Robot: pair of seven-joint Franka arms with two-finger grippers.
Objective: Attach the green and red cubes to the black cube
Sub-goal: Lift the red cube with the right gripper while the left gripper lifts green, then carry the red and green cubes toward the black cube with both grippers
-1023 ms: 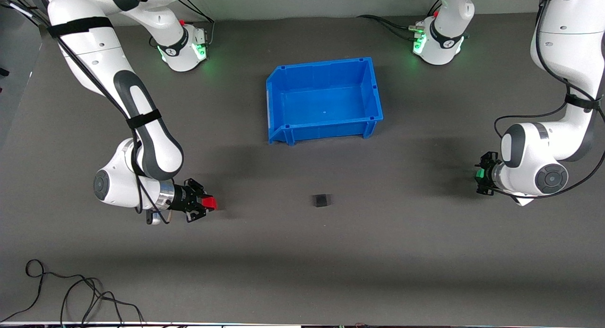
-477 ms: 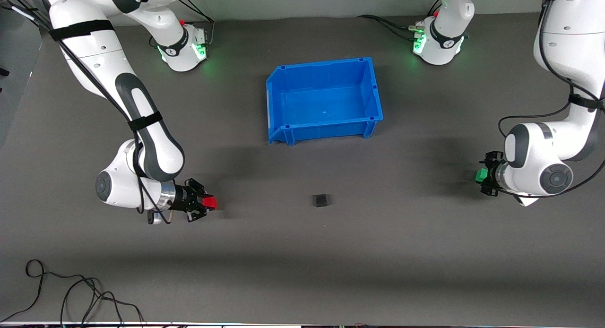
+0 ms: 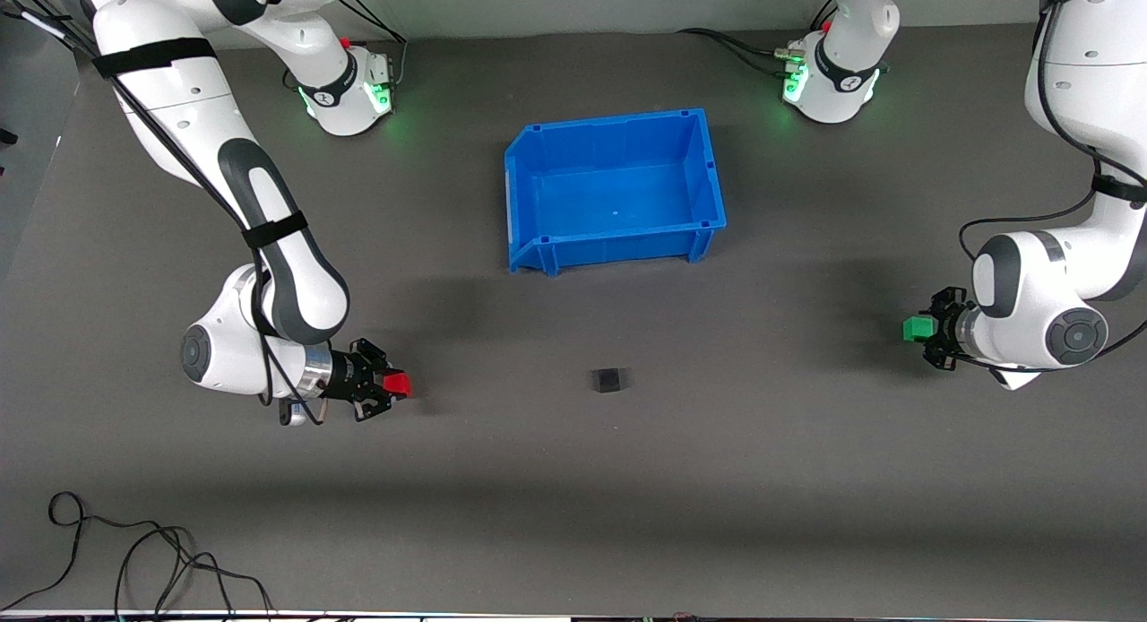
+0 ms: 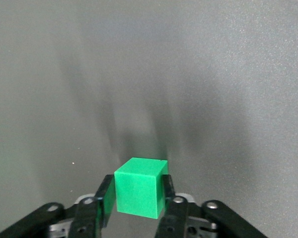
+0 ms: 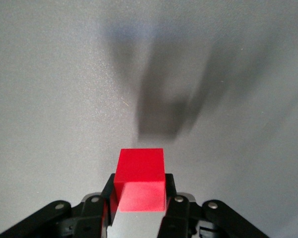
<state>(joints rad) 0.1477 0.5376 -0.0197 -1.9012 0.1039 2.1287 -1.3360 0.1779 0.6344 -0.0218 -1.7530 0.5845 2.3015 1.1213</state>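
The black cube (image 3: 607,380) sits on the grey mat, nearer the front camera than the blue bin. My right gripper (image 3: 387,387) is shut on the red cube (image 3: 397,386), held just above the mat toward the right arm's end; the wrist view shows the red cube (image 5: 139,180) between the fingers (image 5: 171,198). My left gripper (image 3: 928,330) is shut on the green cube (image 3: 918,328) above the mat at the left arm's end; its wrist view shows the green cube (image 4: 139,187) clamped between the fingers (image 4: 105,198).
The blue bin (image 3: 538,246) stands open and empty at the table's middle, farther from the front camera than the black cube. Loose black cables (image 3: 134,559) lie at the near edge by the right arm's end.
My left gripper with the green cube has drifted toward the left arm's end of the table. The right gripper and the black cube have stayed still.
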